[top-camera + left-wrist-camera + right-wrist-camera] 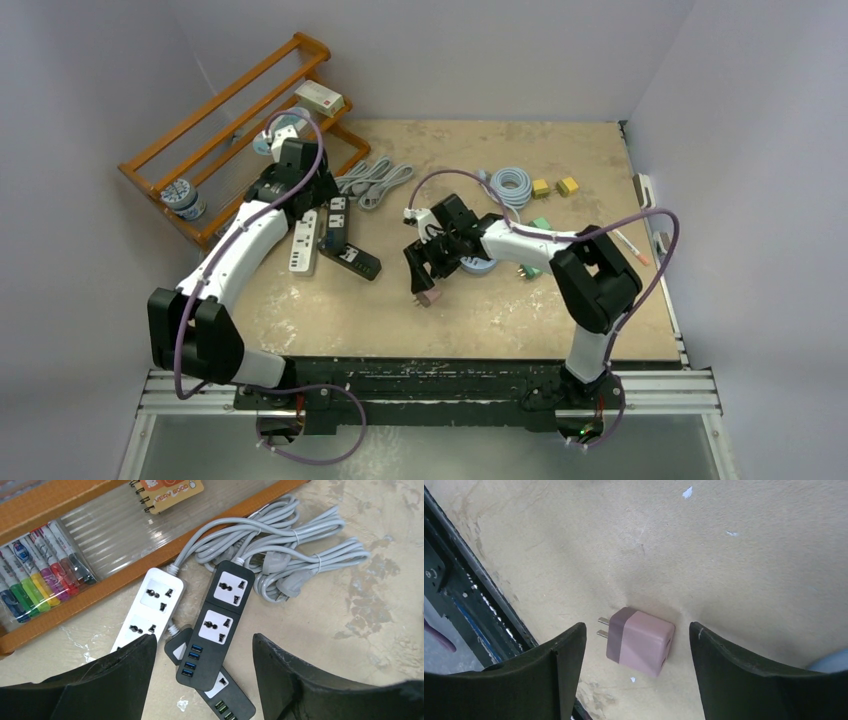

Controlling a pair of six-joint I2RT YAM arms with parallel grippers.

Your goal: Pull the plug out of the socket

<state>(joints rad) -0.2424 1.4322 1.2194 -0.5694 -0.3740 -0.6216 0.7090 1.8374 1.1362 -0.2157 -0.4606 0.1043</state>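
A pink plug adapter (640, 641) with two metal prongs lies loose on the table between my right gripper's open fingers (636, 645); it also shows in the top view (430, 297) just below the right gripper (420, 272). My left gripper (202, 645) is open above three power strips: a black one with blue USB ports (215, 617), a white one (150, 607) and a second black one with green ports (225, 695) under the first. Their sockets that show hold no plug. In the top view the strips (335, 230) lie under the left gripper (300, 195).
Grey coiled cables (280, 545) lie beyond the strips. A wooden rack (215, 140) with markers (40, 575) and a notebook stands at the back left. A blue cable coil (512, 185), yellow and green plugs (555, 187) and the table's front rail (469, 610) are nearby.
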